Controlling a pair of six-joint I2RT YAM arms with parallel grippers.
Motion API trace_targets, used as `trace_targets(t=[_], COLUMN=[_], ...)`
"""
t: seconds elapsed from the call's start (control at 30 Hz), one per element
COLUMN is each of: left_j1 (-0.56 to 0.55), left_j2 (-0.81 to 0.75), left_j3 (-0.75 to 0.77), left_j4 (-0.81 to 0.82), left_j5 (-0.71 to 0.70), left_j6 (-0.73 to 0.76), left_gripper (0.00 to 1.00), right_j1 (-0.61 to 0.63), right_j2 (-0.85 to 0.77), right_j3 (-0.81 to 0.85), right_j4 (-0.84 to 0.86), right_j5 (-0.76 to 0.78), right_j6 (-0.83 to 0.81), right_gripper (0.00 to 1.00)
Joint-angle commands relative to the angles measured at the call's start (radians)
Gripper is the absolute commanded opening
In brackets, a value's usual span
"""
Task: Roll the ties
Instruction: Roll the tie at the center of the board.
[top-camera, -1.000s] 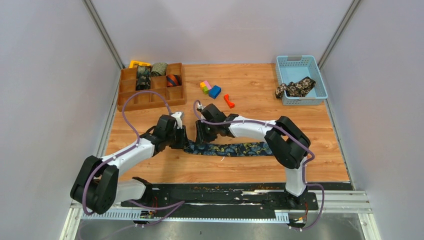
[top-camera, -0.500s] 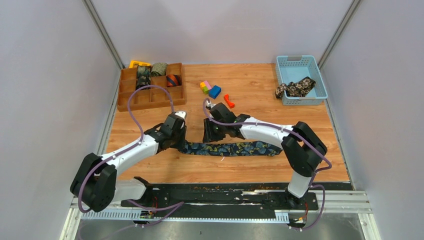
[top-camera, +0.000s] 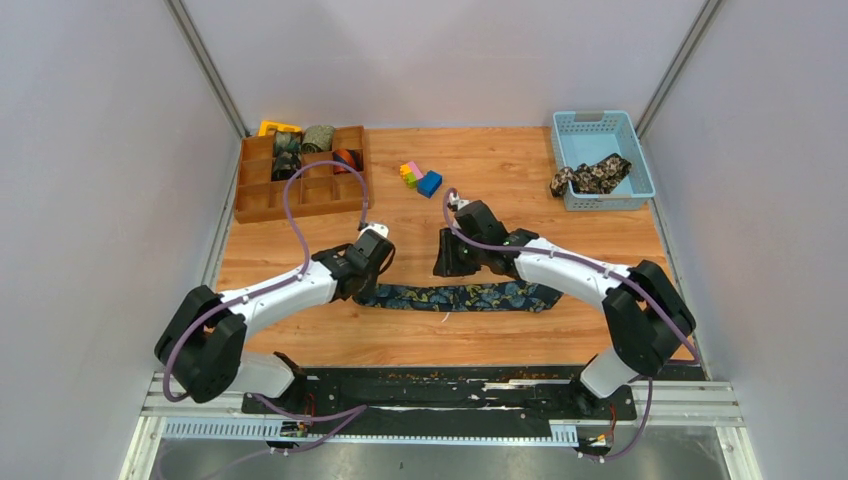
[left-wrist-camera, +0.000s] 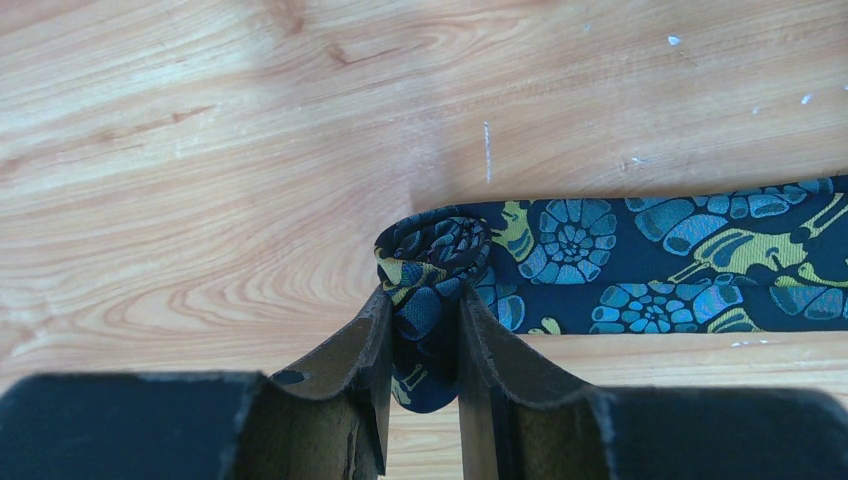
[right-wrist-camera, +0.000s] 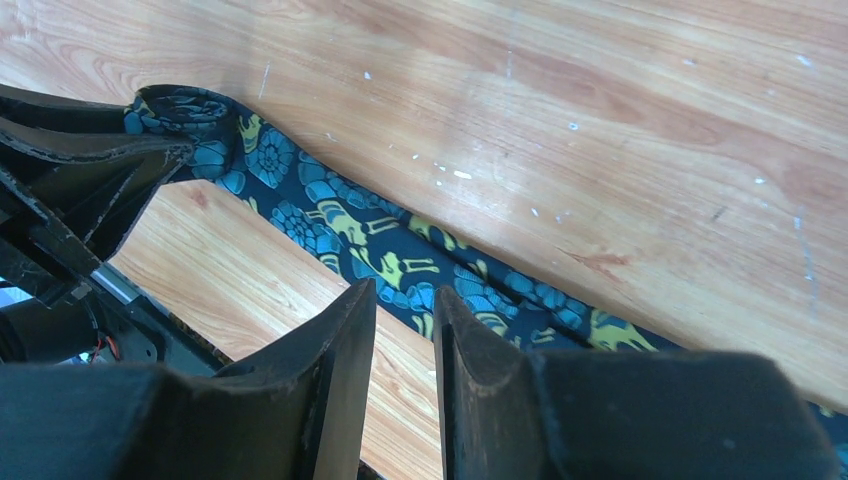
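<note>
A navy tie (top-camera: 470, 296) with gold-teal paisley lies flat across the middle of the table. Its left end is wound into a small coil (left-wrist-camera: 432, 255), and my left gripper (left-wrist-camera: 420, 300) is shut on that coil; seen from above, the left gripper (top-camera: 368, 275) sits at the tie's left end. My right gripper (top-camera: 447, 262) hovers just behind the strip. In its wrist view, the right gripper (right-wrist-camera: 405, 295) shows a narrow gap with only table and tie (right-wrist-camera: 400, 240) beneath. A black-tan floral tie (top-camera: 592, 175) hangs over the basket's edge.
A wooden divided tray (top-camera: 300, 195) at the back left holds several rolled ties, among them a green one (top-camera: 318, 138) and a striped one (top-camera: 345, 158). A blue basket (top-camera: 630, 130) stands back right. Small plastic blocks (top-camera: 420, 177) lie behind the grippers.
My left gripper has barely moved, still with the coil in it. My right gripper has come off the strip and moved right and toward the back.
</note>
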Motion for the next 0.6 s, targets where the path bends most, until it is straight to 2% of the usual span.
trace_targets(t=[0.0,0.33,0.43,0.57], left_j1=[-0.036,-0.15,-0.18,-0.218], left_j2=[0.046,0.192,0.233,0.287], left_j3=[0.069,0.164,0.192,0.231], left_j4=[-0.058,-0.153,-0.168,-0.191], left_j5=[-0.142,-0.327,-0.352,-0.373], left_j6=[-0.007,-0.041,-0.056,-0.071], left_gripper=[0.22,0.22,0.22,0.23], right_j1=[-0.029,-0.088,-0.1,-0.114], right_j2=[-0.072,-0.18,-0.215,-0.251], right_j3=[-0.034,-0.114,-0.132,-0.146], right_j4=[0.002,0.008,0.005,-0.007], right_j5=[0.01,0.009,0.013,0.023], right_j6=[-0.019,-0.009,-0.007,-0.007], right_gripper=[0.29,0.37,0.48,0.53])
